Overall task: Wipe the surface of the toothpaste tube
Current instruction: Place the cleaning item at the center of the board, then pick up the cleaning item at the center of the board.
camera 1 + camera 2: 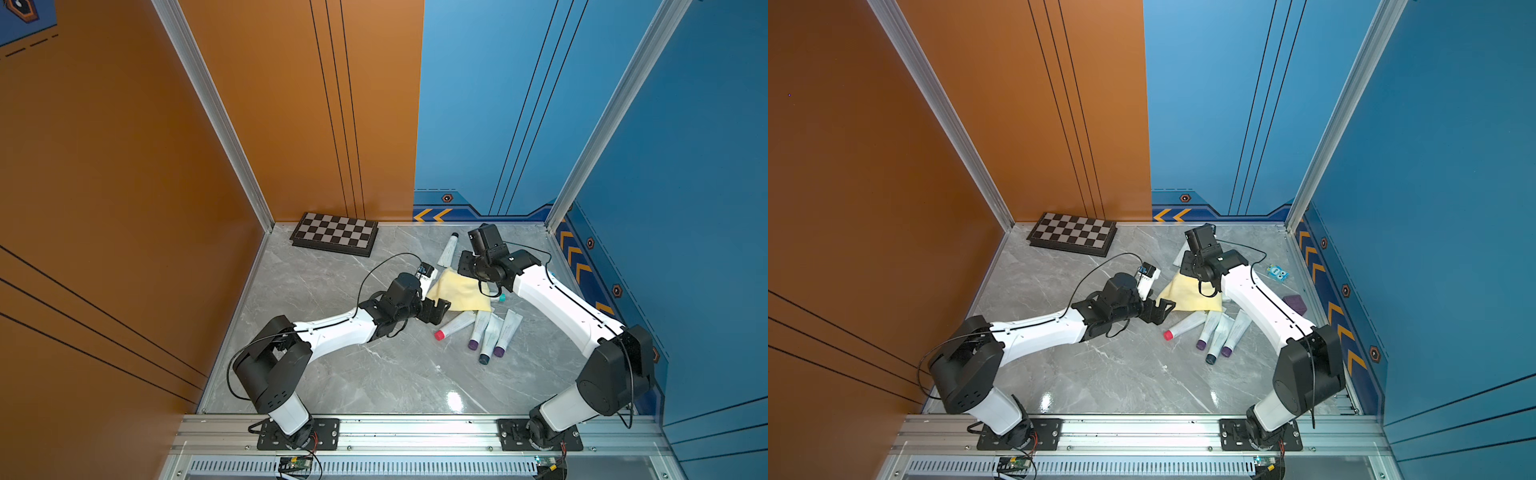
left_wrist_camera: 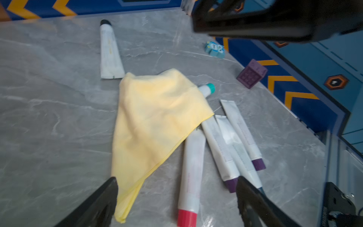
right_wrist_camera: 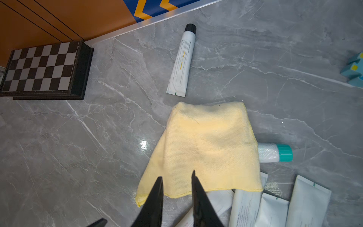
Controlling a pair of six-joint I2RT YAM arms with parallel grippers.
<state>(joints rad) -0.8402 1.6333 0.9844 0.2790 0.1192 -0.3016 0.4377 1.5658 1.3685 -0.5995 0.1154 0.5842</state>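
yellow cloth covers a toothpaste tube ahead of the narrowed right claw, grip unclear; left claw spread; wiping looks unfinished.

The worktop is a grey marble-like slab with pale veins; a bright patch of light reflects on it near the front right; on the left and far left stands an orange wall with thin black lines; on the far right and right stands a blue wall, with orange chevrons along its foot; aluminium posts mark the far corners; an aluminium rail runs along the near edge.
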